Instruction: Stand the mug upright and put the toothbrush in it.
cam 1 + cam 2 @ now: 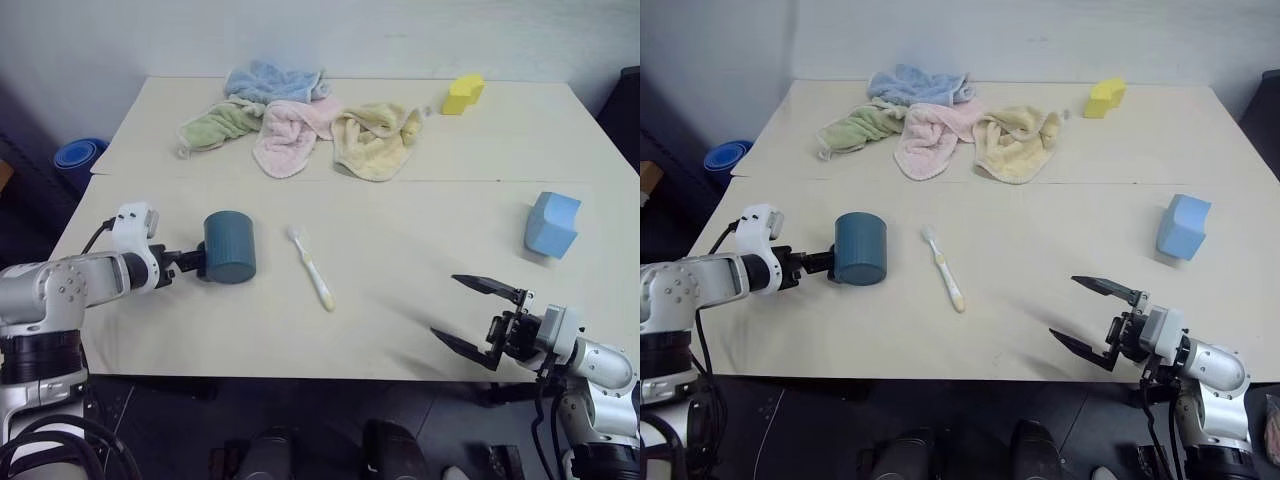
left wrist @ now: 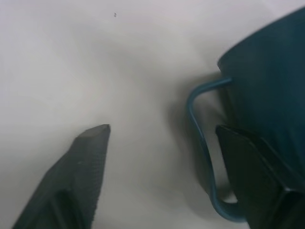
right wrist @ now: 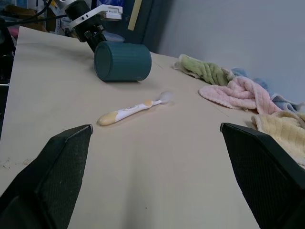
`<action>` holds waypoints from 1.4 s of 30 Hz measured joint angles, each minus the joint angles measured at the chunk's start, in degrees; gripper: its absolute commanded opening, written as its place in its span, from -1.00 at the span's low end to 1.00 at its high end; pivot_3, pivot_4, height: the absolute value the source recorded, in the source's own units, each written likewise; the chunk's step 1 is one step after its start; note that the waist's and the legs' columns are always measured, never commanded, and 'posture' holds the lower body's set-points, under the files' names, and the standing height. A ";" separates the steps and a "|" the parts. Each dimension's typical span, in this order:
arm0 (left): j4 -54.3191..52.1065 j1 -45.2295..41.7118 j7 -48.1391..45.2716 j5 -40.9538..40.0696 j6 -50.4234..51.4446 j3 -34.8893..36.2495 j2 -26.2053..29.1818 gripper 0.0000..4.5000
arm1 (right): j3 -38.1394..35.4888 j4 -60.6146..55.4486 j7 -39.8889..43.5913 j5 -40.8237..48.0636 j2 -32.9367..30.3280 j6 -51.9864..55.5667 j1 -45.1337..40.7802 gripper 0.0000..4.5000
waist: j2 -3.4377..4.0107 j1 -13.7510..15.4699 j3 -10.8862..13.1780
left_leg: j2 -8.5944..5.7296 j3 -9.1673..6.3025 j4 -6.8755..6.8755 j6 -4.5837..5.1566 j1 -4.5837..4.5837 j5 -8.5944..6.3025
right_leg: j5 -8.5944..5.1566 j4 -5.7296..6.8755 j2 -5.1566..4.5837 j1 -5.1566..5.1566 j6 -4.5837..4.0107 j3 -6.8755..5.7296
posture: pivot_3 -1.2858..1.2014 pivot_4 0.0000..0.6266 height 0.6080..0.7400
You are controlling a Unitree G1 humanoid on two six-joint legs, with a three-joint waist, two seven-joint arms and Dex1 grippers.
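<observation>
Table (image 1: pixel 400 320): mug (image 1: pixel 230 247) on side, L gripper (image 1: pixel 190 262) open at handle; R gripper (image 1: pixel 478 315) wide, empty.

text: none legible | labels: none | brands: none | numbers: none | signs: none
</observation>
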 measured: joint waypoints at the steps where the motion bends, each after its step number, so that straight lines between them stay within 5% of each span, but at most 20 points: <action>1: 0.82 -0.76 -0.31 0.50 -0.14 -0.52 -0.36 0.23 | 0.01 -0.31 -0.29 -0.01 0.01 0.03 0.16 1.00 | 0.00 0.11 0.00 | -0.01 -0.02 0.00 0.00 0.04 0.00 | 0.00 -0.03 -0.01 0.08 0.00 0.00 | 0.03 -0.52 1.00; 11: 5.93 -4.81 -7.58 6.38 -3.23 -4.22 -3.82 -0.97 | 0.04 -4.40 -4.03 0.04 -0.06 2.52 1.78 1.00 | 0.12 0.69 -0.08 | -0.03 -0.04 -0.10 0.02 0.51 -0.01 | 0.00 -0.24 -0.02 0.58 0.01 -0.01 | 0.03 -0.52 1.00; 15: 6.01 -4.64 -8.76 6.13 -3.73 -0.94 -7.07 -0.99 | 0.03 -5.04 -4.76 0.03 -0.12 3.22 1.66 1.00 | 0.11 0.43 -0.07 | 0.00 -0.04 -0.10 0.02 0.50 -0.01 | 0.00 -0.25 -0.01 0.57 0.01 -0.04 | 0.03 -0.52 1.00; 20: 3.07 -1.99 -14.83 2.85 -16.64 5.97 -13.54 -0.99 | -0.03 -6.07 -6.01 -0.16 -0.71 3.91 2.58 1.00 | -0.36 0.00 0.21 | 0.08 -0.09 -0.08 0.02 0.30 -0.01 | 0.00 -0.30 0.01 0.46 0.01 -0.15 | 0.03 -0.52 1.00; 27: -5.09 -2.87 -24.22 0.03 -27.65 3.18 -16.77 -0.99 | -1.31 -6.68 -7.32 -0.65 -1.35 3.71 6.48 1.00 | -0.47 -0.12 0.28 | 0.02 -0.09 -0.13 0.03 0.28 -0.02 | 0.01 -0.40 -0.02 0.48 0.02 -0.20 | 0.03 -0.52 1.00; 29: 1.33 -5.74 -26.95 8.60 -47.63 -4.92 -27.43 -0.99 | -3.95 -7.64 -8.32 -1.05 -1.75 3.23 10.69 1.00 | -0.57 1.43 0.28 | -0.04 -0.05 -0.05 0.09 0.13 -0.02 | 0.04 -0.99 -0.01 0.70 0.08 -0.27 | 0.03 -0.52 1.00; 34: 27.03 -12.53 -25.03 26.51 -85.98 -16.39 -38.91 -0.99 | -6.53 -10.72 -10.18 -1.30 -1.74 1.53 15.64 1.00 | -0.61 1.19 0.27 | -0.05 0.28 -0.19 0.23 0.03 -0.02 | 0.06 -1.21 -0.01 0.55 0.10 -0.30 | 0.03 -0.52 1.00; 42: 46.61 -14.88 -23.00 35.03 -106.37 -19.31 -41.33 -0.99 | -7.95 -10.38 -11.33 -1.30 -0.73 -2.36 18.09 1.00 | -0.63 -0.04 0.29 | 0.01 0.47 -0.46 0.28 0.30 -0.01 | 0.07 -1.12 -0.03 0.53 0.12 -0.34 | 0.03 -0.52 1.00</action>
